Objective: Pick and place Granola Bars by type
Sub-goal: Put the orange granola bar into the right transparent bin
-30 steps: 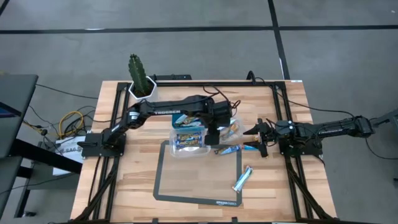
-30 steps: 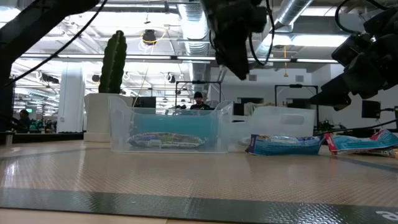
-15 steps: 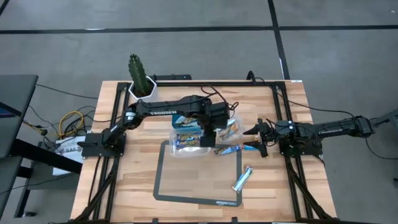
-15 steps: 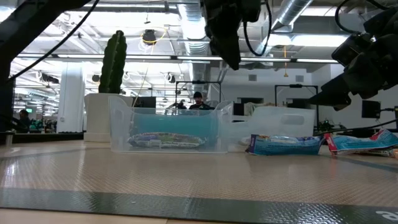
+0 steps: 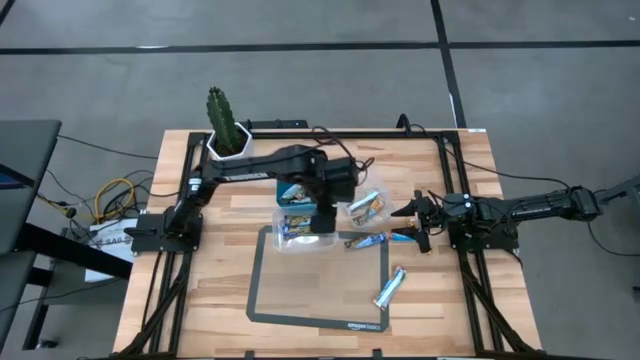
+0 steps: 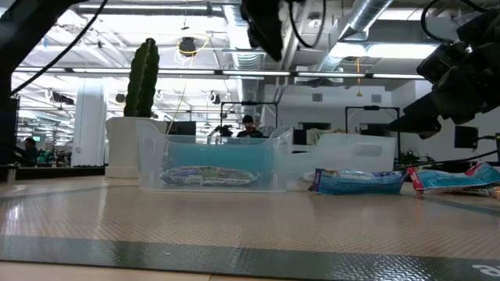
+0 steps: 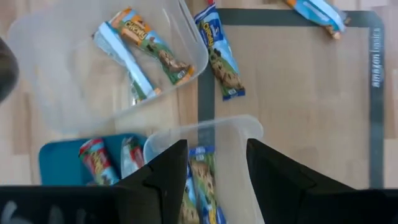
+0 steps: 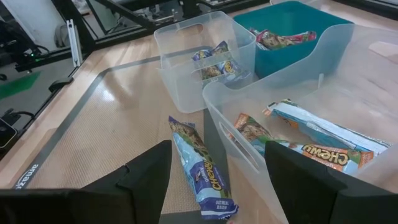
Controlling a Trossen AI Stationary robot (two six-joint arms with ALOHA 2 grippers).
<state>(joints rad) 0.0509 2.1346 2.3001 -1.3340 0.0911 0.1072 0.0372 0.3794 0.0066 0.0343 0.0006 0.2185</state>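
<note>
The left claw (image 5: pixel 324 214) hangs open and empty over the clear tub (image 7: pixel 205 137) holding blue granola bars (image 7: pixel 202 180). The right claw (image 5: pixel 413 223) waits open on the desk's right, another blue bar (image 8: pixel 203 168) right under it.

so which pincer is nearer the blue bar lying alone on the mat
Right. The right pincer hovers just up-table of the blue bar, toward its own side; the left pincer sits farther off, over the clear tubs.

A lab: exposed ceiling ducts (image 6: pixel 367 19), wooden bench (image 5: pixel 215 290), grey floor.
</note>
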